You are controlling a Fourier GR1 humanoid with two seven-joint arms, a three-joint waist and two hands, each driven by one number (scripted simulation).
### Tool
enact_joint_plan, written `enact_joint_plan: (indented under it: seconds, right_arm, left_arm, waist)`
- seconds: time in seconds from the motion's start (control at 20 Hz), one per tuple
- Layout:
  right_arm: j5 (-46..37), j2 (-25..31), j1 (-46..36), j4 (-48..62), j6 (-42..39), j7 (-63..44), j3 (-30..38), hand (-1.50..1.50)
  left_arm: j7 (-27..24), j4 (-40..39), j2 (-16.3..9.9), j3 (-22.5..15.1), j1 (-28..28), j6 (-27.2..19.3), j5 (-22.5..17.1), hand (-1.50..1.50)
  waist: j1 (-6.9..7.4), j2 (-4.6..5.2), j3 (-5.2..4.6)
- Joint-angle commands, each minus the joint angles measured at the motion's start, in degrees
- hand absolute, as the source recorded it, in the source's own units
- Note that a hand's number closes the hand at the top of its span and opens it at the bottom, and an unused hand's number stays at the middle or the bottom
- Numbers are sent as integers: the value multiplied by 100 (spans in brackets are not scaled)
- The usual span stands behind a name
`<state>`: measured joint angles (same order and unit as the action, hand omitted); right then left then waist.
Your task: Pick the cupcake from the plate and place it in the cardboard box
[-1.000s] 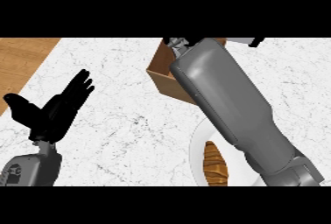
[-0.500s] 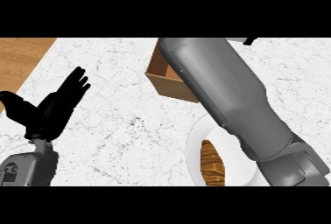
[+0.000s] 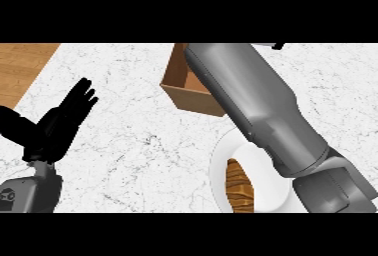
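Showing white marble counter (image 3: 148, 150), cardboard box (image 3: 188, 92), plate (image 3: 225, 165).

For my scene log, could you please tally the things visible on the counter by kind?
Cardboard box: 1
Plate: 1
Cupcake: 0 visible
Pastry: 1
Total: 3
The right forearm covers part of the box and plate; the left hand rests open at the view's left.
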<state>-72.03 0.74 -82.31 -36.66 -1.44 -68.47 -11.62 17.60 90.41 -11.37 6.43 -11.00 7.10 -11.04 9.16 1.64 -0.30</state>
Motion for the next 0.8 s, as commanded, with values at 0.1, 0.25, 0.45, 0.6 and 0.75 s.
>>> enact_joint_plan:
  seconds: [0.1, 0.25, 0.45, 0.6, 0.75]
  right_arm:
    - [434, -71, 399, 349, 1063, -918, -73, 150]
    - [961, -71, 582, 429, 1244, -900, 259, 150]
    - [1178, -71, 958, 592, 1634, -1049, 430, -150]
    - [1633, -71, 1105, 626, 1837, -770, 49, -150]
    - [1665, -71, 1226, 439, 2479, -543, -252, -150]
  left_arm:
    - [127, 90, -102, 117, -21, -54, -20, 0]
    - [-74, -93, 19, 60, -20, 10, -44, 0]
    - [-169, -57, -20, 110, 210, 22, -4, 0]
    - [36, 24, 147, -125, 60, -73, 66, 0]
    - [-105, -6, 1, 103, 260, 50, -63, 0]
  waist:
    - [-121, -16, 16]
    - [-67, 37, 13]
    - [-167, -9, 16]
    - [-112, -34, 21]
    - [-127, -53, 19]
